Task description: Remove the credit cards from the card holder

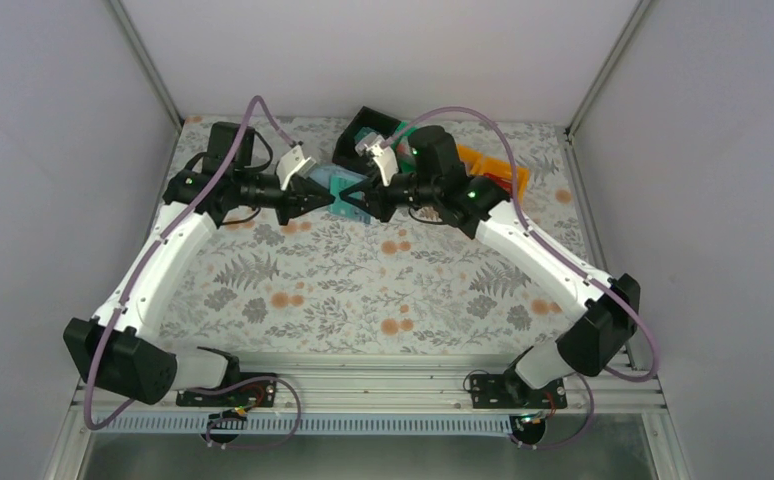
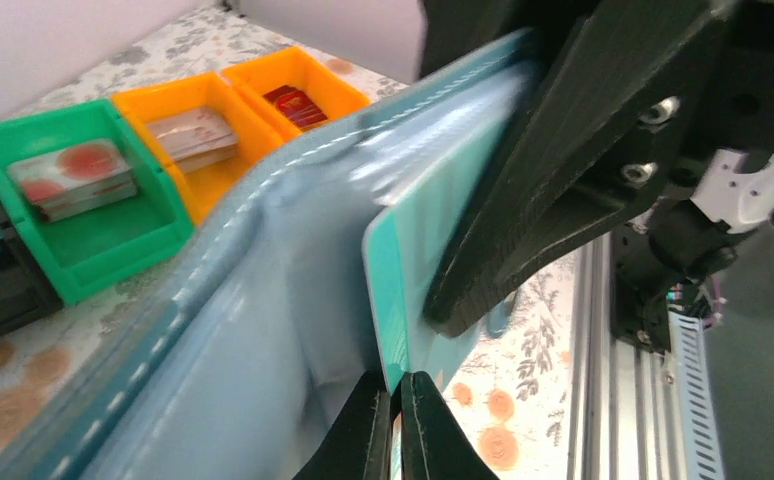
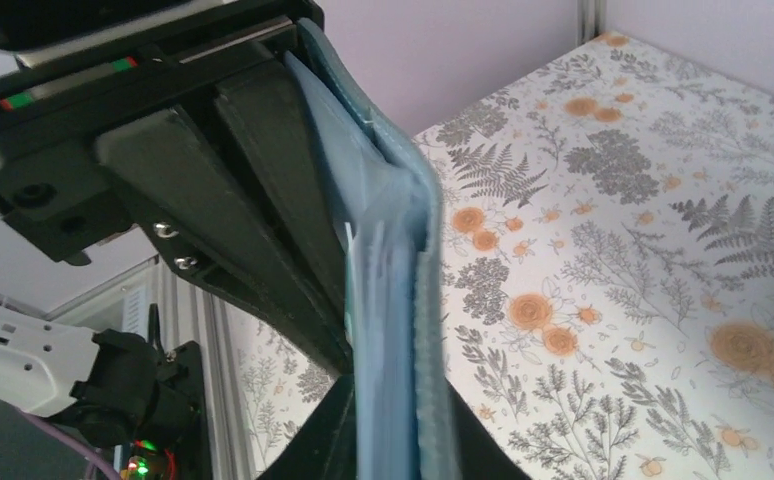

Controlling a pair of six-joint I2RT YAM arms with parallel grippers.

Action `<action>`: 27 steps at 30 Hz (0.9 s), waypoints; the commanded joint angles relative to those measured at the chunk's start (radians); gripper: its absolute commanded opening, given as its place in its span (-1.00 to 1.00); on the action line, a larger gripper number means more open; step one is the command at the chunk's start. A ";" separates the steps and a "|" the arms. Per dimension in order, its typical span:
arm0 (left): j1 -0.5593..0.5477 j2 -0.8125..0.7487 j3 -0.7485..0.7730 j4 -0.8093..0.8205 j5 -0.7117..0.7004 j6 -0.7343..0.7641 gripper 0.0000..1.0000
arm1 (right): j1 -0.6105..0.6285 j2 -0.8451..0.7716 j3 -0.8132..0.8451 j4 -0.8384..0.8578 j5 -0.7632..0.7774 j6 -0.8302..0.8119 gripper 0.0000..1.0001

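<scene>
The card holder (image 1: 346, 190) hangs between the two arms over the far part of the floral surface (image 1: 363, 290), gripped from both sides. The right tool (image 3: 395, 405) is closed on one edge of it. Its wrist view shows the blue cover and paler inner pockets edge-on and upright between the black fingers, with the other arm's black fingers just beside the holder on the left.

The left tool (image 2: 395, 395) is pinched almost flat on the lower edge of a teal card (image 2: 413, 270) that pokes out of a light-blue pocket. How much of the card sits inside the pocket I cannot tell, since the right tool's finger covers that part.

Only the left wrist view shows this card plainly — from above it merges with the holder, and the right wrist view gives only thin pale edges. The left wrist view also takes in a green bin (image 2: 113, 270) holding pale red-marked cards (image 2: 63, 175). Two orange bins (image 2: 178, 95) stand beyond it — the farther one holds a red card (image 2: 298, 105).
</scene>
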 commanded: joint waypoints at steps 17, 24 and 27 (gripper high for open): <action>0.021 -0.059 0.020 -0.082 0.125 0.139 -0.95 | -0.082 -0.166 -0.215 0.154 -0.189 -0.086 -0.34; 0.046 -0.070 0.018 -0.107 0.085 0.169 -0.95 | -0.113 -0.166 -0.222 0.130 -0.236 -0.097 -0.82; 0.067 -0.076 0.016 -0.115 0.084 0.181 -0.95 | -0.126 -0.168 -0.222 0.114 -0.254 -0.105 -0.91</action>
